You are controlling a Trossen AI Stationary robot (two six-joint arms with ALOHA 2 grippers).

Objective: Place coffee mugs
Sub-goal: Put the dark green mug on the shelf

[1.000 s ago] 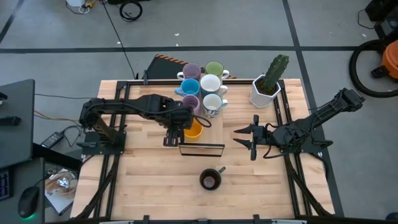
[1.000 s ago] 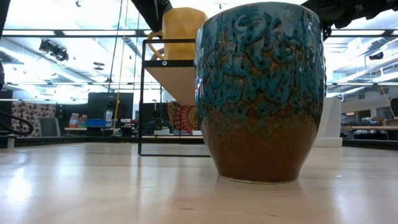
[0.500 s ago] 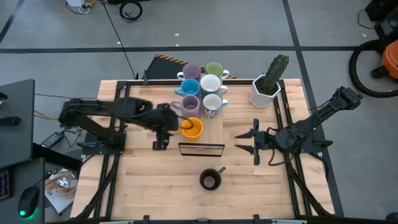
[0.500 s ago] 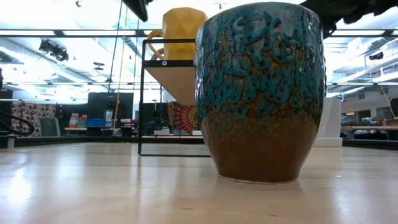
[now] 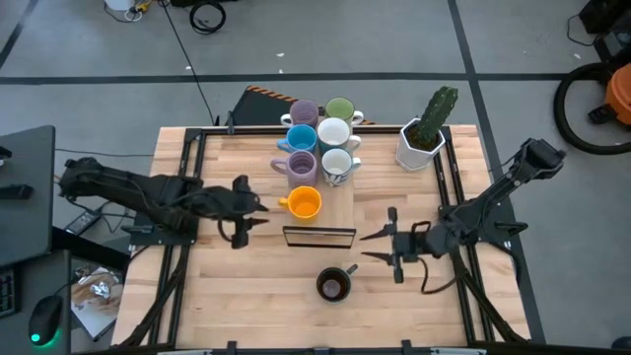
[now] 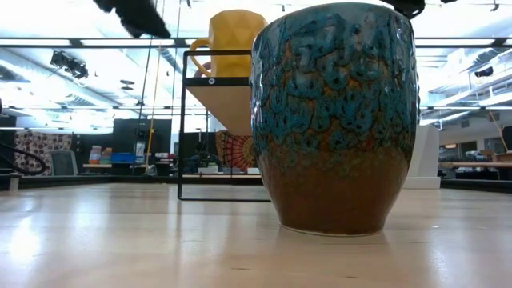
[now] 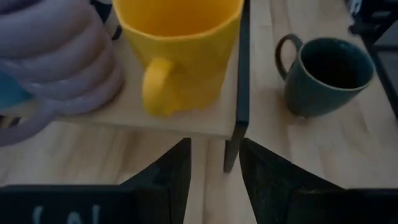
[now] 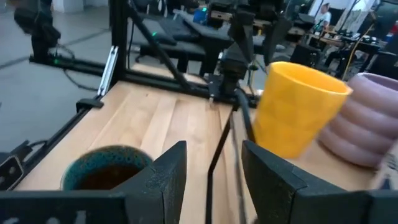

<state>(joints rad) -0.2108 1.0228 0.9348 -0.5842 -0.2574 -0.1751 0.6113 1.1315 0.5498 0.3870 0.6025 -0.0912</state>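
An orange mug (image 5: 304, 203) stands on the near left corner of a raised wooden shelf (image 5: 347, 197) with a black frame, its handle (image 7: 155, 93) toward my left gripper. Behind it on the shelf stand lilac (image 5: 301, 164), white (image 5: 337, 164), light blue (image 5: 301, 138), white (image 5: 333, 131), lilac (image 5: 304, 111) and green (image 5: 339, 109) mugs. A dark teal-and-brown mug (image 5: 333, 285) stands on the table in front of the shelf. My left gripper (image 5: 246, 209) hovers open, left of the orange mug. My right gripper (image 5: 380, 245) is open, right of the dark mug (image 8: 102, 168).
A white faceted pot with a green cactus (image 5: 422, 138) stands at the table's far right. The shelf's black front frame (image 5: 318, 237) rises between the orange mug and the dark mug. Bare wood lies along the table's near edge and left side.
My left gripper has drawn back from the orange mug toward the table's left edge; the mug stays standing on the shelf. My right gripper has moved toward the near edge and the dark mug.
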